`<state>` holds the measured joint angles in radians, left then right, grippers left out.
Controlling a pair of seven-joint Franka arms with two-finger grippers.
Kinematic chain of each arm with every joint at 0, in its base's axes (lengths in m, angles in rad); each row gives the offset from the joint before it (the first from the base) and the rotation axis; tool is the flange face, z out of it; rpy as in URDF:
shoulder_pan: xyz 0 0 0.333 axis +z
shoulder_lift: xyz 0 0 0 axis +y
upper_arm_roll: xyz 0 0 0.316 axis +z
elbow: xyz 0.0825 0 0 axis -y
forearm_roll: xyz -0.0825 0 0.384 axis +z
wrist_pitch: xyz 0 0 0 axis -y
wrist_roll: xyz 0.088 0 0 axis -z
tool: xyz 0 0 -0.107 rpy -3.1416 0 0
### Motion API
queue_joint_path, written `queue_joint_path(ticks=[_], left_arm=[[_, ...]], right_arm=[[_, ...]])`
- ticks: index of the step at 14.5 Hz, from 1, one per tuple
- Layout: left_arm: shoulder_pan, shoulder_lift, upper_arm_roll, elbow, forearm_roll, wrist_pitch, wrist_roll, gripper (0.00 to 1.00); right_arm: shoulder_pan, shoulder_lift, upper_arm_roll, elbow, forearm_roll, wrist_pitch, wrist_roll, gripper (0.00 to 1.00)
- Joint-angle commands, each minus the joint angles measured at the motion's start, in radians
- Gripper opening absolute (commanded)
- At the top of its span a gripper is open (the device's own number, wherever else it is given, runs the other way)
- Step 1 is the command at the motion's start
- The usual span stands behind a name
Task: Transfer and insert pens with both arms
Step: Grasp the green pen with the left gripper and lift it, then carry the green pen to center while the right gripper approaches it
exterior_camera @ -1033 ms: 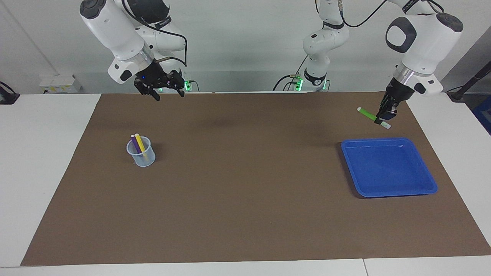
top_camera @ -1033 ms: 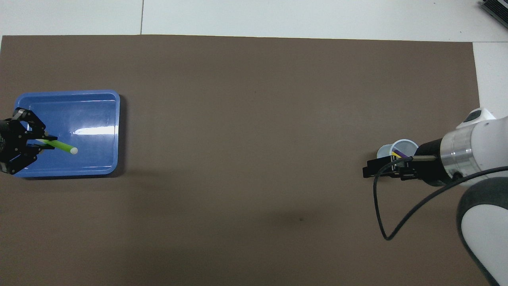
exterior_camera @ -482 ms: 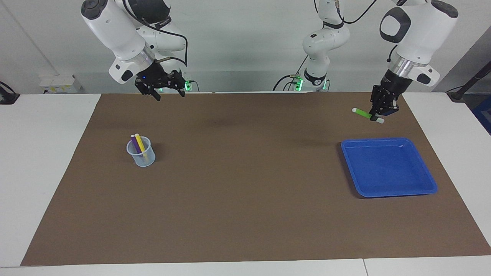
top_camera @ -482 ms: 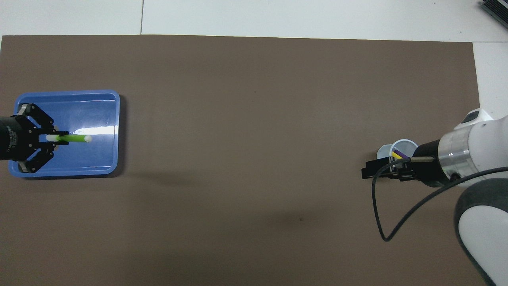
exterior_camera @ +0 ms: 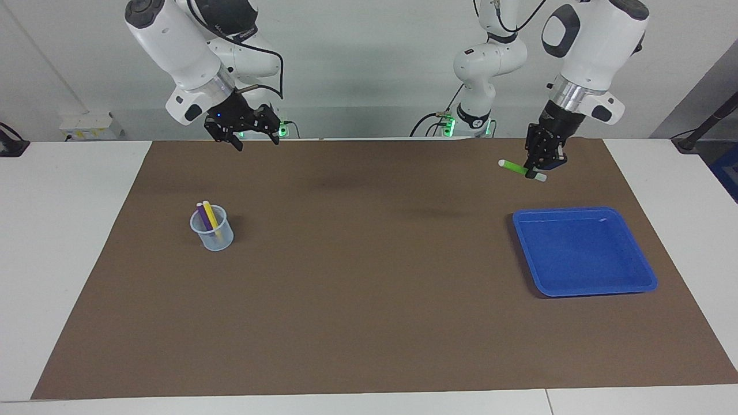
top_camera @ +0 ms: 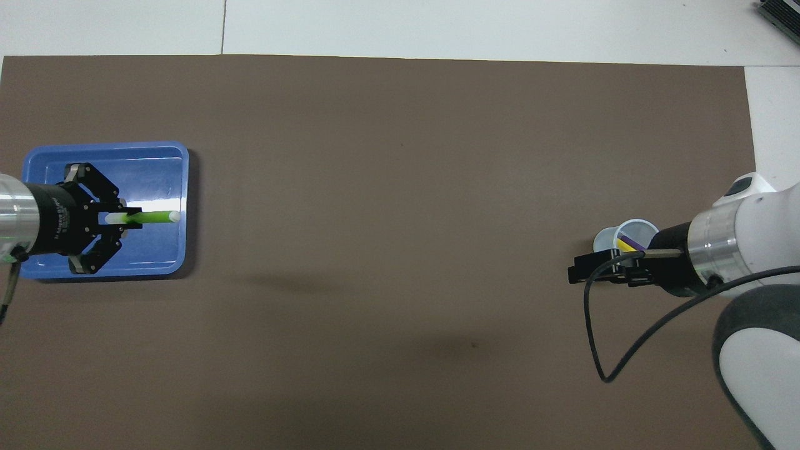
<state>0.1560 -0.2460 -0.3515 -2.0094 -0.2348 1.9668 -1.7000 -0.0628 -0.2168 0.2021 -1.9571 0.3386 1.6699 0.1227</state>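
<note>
Since a second ago the left tool (exterior_camera: 538, 168), clamping the level green pen (exterior_camera: 515, 168), is shifting toward the right arm's end; right tool (exterior_camera: 247, 134), fingers apart, is waiting.

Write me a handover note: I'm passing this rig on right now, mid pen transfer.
Left gripper: shut on the green pen, held roughly level in the air by the blue tray.
Right gripper: waiting in the air, not touching anything.
Done: purple pen and yellow pen stand in the clear cup at the right arm's end; the tray holds nothing.
Left: carry the green pen across, probably hand it to the right gripper, and insert it in the cup.
</note>
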Motion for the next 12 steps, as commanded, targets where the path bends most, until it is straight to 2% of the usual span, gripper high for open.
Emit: queue_joint_path(ticks=[1,4,8,12], left_arm=[[-0.071,-0.019,0.009,-0.014,0.029,0.006,-0.125,0.00],[-0.142,-0.019,0.008,-0.014,0.045,0.026,-0.228,0.00],[-0.203,-0.019,0.008,-0.014,0.063,0.032,-0.306,0.00],[-0.262,-0.019,0.008,-0.014,0.068,0.027,-0.389,0.00]], right_arm=[[0.035,-0.027,0.007,-0.026,0.090,0.027,0.093,1.00],[0.064,-0.023,0.014,-0.019,0.132,0.050,0.143,1.00],[0.149,-0.021,0.014,-0.025,0.148,0.155,0.199,1.00],[0.184,-0.009,0.014,-0.031,0.184,0.235,0.273,1.00]])
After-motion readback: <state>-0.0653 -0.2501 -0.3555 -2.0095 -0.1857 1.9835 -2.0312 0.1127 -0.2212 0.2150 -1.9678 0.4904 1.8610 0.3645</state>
